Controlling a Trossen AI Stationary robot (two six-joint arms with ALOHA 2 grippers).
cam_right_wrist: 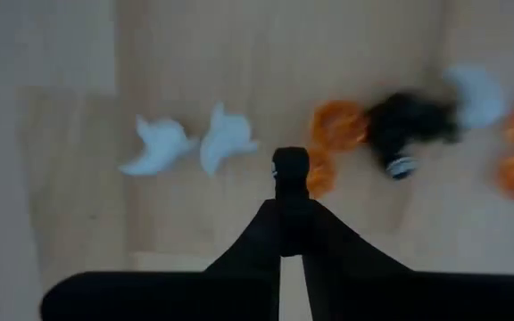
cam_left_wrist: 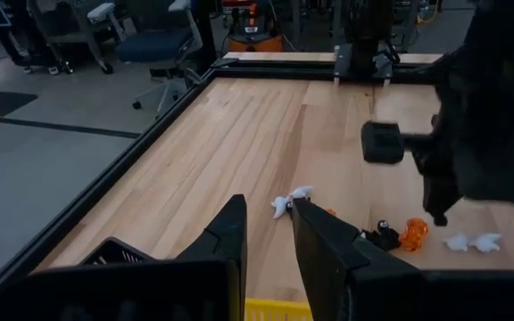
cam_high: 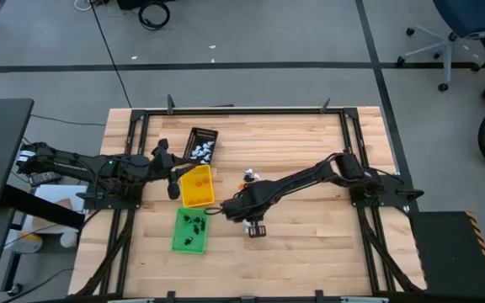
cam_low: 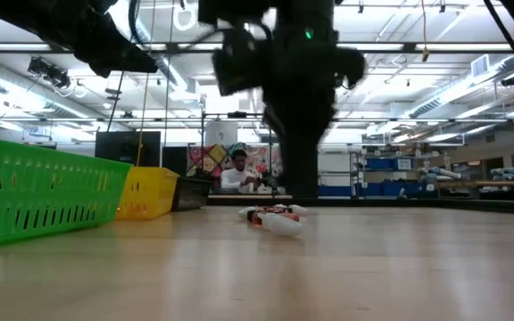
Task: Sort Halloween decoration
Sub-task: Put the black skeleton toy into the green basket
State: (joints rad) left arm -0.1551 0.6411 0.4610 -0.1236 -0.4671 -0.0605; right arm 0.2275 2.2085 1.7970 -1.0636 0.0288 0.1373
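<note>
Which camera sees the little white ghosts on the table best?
The right wrist view: two white ghosts show large beside the right gripper. The left wrist view shows small white shapes, the low view a low clump, the high view a speck.

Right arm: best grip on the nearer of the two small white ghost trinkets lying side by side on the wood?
Probably a top-down pinch across the body of the small white ghost trinket, below its pointed tip. It lies flat, with bare wood around it and a gap to its twin. The right gripper hangs just beside it, fingers together, so they must open first.
</note>
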